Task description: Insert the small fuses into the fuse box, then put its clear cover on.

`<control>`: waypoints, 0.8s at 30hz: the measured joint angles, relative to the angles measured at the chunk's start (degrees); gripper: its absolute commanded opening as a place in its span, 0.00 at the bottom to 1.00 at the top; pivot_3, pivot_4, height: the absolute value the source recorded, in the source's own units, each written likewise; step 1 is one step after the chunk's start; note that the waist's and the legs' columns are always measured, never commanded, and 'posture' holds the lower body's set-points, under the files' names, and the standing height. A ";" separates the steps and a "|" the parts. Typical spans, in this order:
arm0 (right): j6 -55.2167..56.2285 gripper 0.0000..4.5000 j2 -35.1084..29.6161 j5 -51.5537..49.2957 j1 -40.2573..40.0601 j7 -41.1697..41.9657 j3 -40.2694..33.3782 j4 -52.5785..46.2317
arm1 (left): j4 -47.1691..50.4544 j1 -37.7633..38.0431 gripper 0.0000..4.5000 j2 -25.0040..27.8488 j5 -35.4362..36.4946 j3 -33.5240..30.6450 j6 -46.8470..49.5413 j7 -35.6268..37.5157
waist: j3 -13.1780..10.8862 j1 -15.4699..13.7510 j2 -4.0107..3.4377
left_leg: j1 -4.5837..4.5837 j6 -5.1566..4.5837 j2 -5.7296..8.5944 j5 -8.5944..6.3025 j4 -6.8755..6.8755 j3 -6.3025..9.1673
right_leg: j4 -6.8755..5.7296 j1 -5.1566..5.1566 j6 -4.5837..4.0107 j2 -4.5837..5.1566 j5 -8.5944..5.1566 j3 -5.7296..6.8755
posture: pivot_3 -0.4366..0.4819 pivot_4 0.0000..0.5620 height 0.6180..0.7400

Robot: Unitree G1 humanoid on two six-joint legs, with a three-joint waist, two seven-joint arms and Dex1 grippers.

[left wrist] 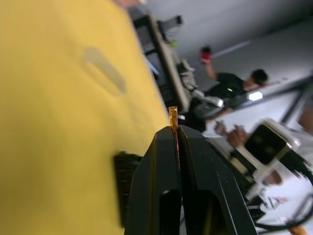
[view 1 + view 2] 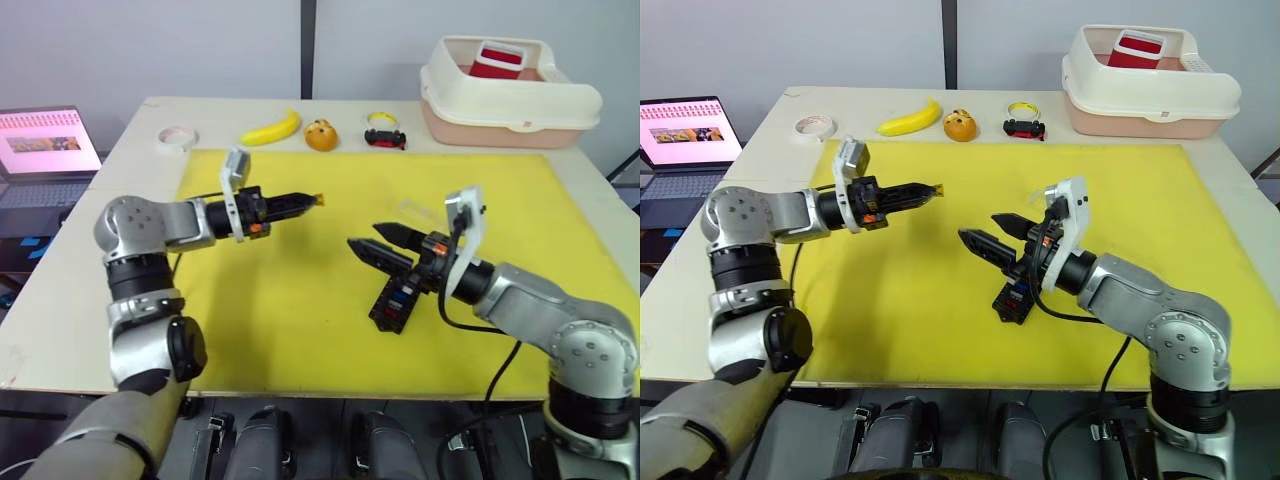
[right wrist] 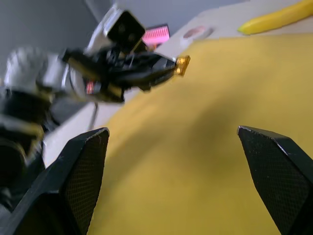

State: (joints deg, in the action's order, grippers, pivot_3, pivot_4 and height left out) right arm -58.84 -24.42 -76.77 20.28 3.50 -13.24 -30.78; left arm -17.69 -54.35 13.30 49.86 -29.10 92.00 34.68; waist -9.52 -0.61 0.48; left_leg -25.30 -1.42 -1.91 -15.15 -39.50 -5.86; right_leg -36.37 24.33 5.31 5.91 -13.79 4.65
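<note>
A: What step is in hand?

B: Fuse handover. Left jaws [image 2: 318,199] pinch an orange fuse [image 3: 183,65]; right jaws [image 2: 986,233] gape wide above the fuse box [image 2: 397,303].

A: Next?

B: Probably passing the fuse to the right jaws.

Robotics lab: yellow mat [image 2: 300,300] on a worktable [image 2: 60,300], open laptop [image 2: 45,150] alongside, people [image 1: 234,90] among equipment behind.
</note>
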 measured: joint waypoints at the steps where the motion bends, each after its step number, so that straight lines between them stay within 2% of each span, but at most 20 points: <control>1: 0.66 1.00 1.14 -2.00 0.08 -1.97 0.00 0.58 | 0.47 0.12 0.00 -0.54 1.45 -0.07 0.00 -0.82 | 0.00 0.04 0.00 | 0.00 0.00 0.00 0.00 0.00 -0.01 | 0.00 0.00 0.00 0.00 0.00 -0.01 | 0.48 0.27 1.00; 6: 5.97 1.00 5.17 -11.62 0.64 -12.18 0.39 3.16 | 2.85 1.25 0.00 -2.55 8.47 -1.31 0.00 -5.96 | 0.00 -0.03 -0.01 | 0.01 0.00 0.00 0.00 0.02 0.00 | 0.02 0.00 0.00 0.00 0.00 -0.02 | 0.48 0.27 1.00; 9: 8.88 0.81 6.55 -15.25 0.64 -16.56 1.40 3.93 | 3.46 2.44 0.00 -3.80 11.05 -0.97 0.00 -8.59 | 0.00 -0.03 -0.01 | 0.00 0.00 0.02 0.00 0.02 -0.01 | 0.02 0.00 0.00 0.01 0.00 -0.03 | 0.48 0.27 1.00; 11: 11.06 0.62 7.47 -17.47 0.62 -19.15 1.61 4.18 | 3.56 2.66 0.00 -4.45 12.63 -0.87 0.00 -10.21 | 0.00 0.00 -0.01 | 0.00 0.00 0.02 0.00 0.02 0.00 | 0.02 0.00 0.00 0.00 0.00 -0.03 | 0.48 0.27 1.00; 21: 14.29 0.62 5.66 -20.73 0.63 -21.86 4.10 5.16 | 3.86 3.20 0.00 -6.51 16.95 -0.85 -0.01 -14.64 | 0.00 0.02 -0.01 | 0.00 -0.01 0.04 0.00 0.03 -0.02 | 0.04 0.00 0.00 -0.01 0.00 -0.03 | 0.48 0.27 1.00; 24: 14.88 0.47 5.16 -21.02 0.62 -21.86 4.74 5.13 | 3.84 4.22 0.00 -6.16 17.01 -0.55 -0.03 -14.23 | 0.00 0.09 -0.01 | 0.01 -0.01 0.04 0.00 0.04 -0.02 | 0.04 0.00 -0.01 -0.02 0.00 -0.03 | 0.48 0.27 1.00</control>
State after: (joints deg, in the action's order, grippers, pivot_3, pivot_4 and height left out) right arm -43.96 -19.26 -97.79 20.90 -18.36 -8.50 -25.65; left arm -13.84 -50.13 7.13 66.86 -29.65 91.97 20.45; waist -9.52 -0.52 0.48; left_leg -25.30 -1.43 -1.87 -15.15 -39.47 -5.88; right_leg -36.33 24.33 5.31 5.88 -13.79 4.62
